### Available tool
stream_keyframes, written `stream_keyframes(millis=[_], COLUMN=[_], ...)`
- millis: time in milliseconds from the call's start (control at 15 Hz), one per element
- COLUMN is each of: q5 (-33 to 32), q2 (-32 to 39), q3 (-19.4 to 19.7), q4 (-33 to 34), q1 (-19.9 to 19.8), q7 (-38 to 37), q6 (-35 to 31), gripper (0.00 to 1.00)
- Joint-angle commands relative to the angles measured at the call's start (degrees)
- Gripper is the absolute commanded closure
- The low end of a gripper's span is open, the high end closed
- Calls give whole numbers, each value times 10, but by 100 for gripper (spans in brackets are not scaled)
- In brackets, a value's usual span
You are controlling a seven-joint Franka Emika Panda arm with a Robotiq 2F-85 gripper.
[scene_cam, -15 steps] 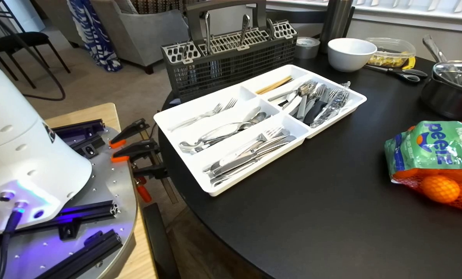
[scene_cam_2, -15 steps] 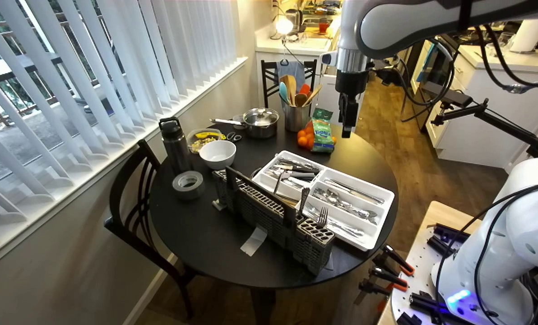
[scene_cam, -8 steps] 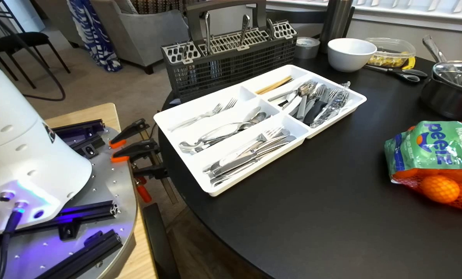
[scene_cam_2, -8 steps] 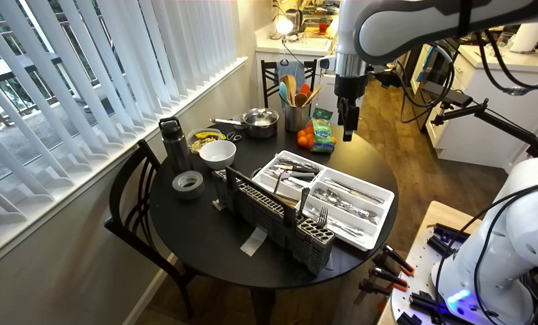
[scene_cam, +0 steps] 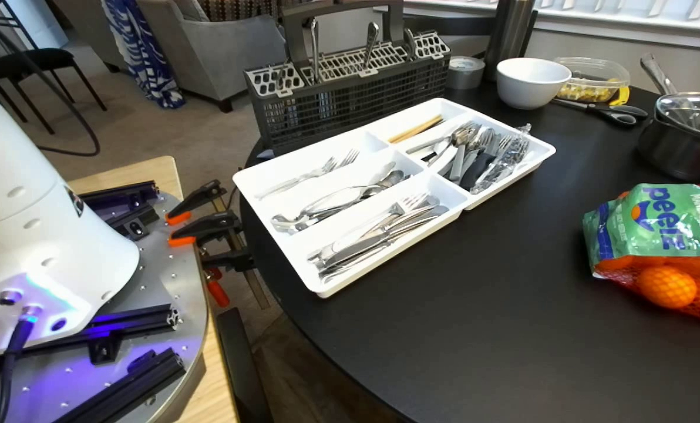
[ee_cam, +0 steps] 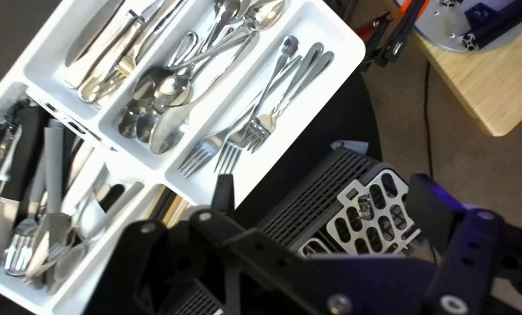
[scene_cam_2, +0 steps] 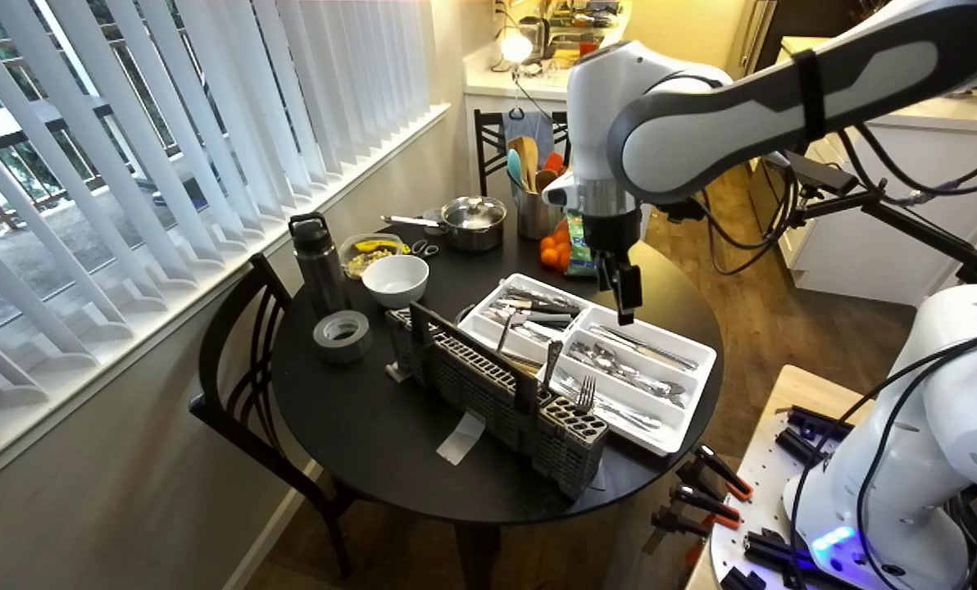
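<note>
The gripper (ee_cam: 324, 187), spread wide and empty, has moved closer to the tray (ee_cam: 280, 136). In an exterior view, the bag (scene_cam: 655, 241) reads "peelz" on green.

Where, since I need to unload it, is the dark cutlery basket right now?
In an exterior view, the dark cutlery basket stands on the black table, alongside the near-left edge of the white cutlery tray, with a roll of tape further left.

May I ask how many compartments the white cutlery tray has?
5: at one end, those with mainly forks nearest the basket, spoons in the middle, and knives outermost; at the other, wooden sticks nearest the basket, mixed utensils beyond. None looks hidden.
</note>
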State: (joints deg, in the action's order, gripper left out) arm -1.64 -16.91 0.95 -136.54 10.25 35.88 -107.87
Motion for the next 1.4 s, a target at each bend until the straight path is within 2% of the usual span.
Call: stream_keyframes(millis=[0,267,600,667,1000,1333], q5=[4,20,76,54,56,155], q2=[38,48,-11,33,31,48], q3=[-29,-40,-37,-40,-40,-16], q4=[3,-16,-97,-52,-56,-48], q1=[14,15,21,16,17,28], q7=[17,12,17,1,0,92], q6=[-36,-106,-245,-207,-211,-202], gripper=[0,0,0,0,0,0])
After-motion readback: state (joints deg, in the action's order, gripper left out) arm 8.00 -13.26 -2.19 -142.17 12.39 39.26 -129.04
